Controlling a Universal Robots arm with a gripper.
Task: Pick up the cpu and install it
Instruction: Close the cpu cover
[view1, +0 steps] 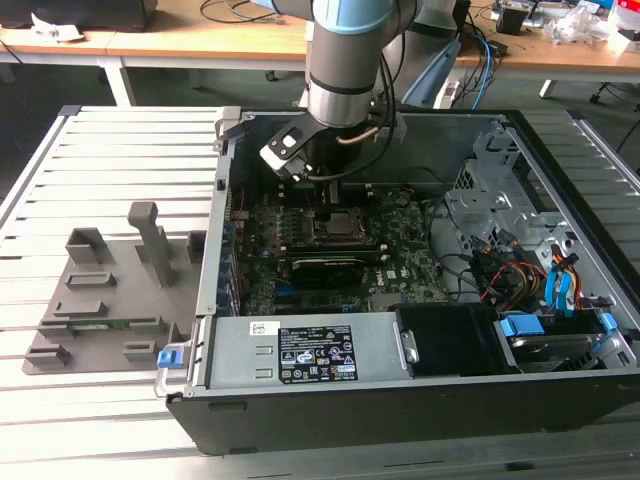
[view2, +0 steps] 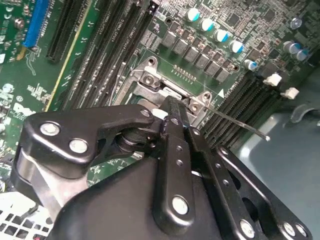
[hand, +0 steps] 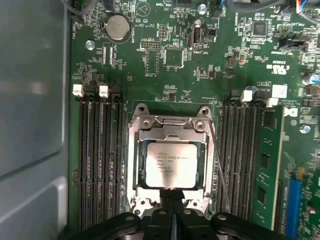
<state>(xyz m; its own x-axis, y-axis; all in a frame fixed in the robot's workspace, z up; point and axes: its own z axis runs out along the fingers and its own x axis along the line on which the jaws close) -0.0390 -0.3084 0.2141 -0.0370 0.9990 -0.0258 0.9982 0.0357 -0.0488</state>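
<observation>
The cpu (hand: 172, 162), a flat square chip with a silvery top, lies flat inside the metal socket frame (hand: 170, 122) on the green motherboard. My gripper (hand: 172, 197) hangs over the socket's edge, its two black fingers pressed together with the tips right at one side of the chip. In the second wrist view the shut fingers (view2: 172, 112) reach down onto the socket frame (view2: 150, 80) and hide the chip. In the exterior view the gripper (view1: 330, 195) is low inside the open computer case, just above the socket (view1: 342, 225).
A thin metal socket lever (hand: 220, 170) stands free beside the socket. Memory slots (hand: 100, 150) flank it, one holding a green memory stick (hand: 265, 165). The case (view1: 220, 200) walls, drive cage (view1: 500, 190) and cables (view1: 500, 270) surround it. A grey fixture (view1: 100, 290) lies at the exterior view's left.
</observation>
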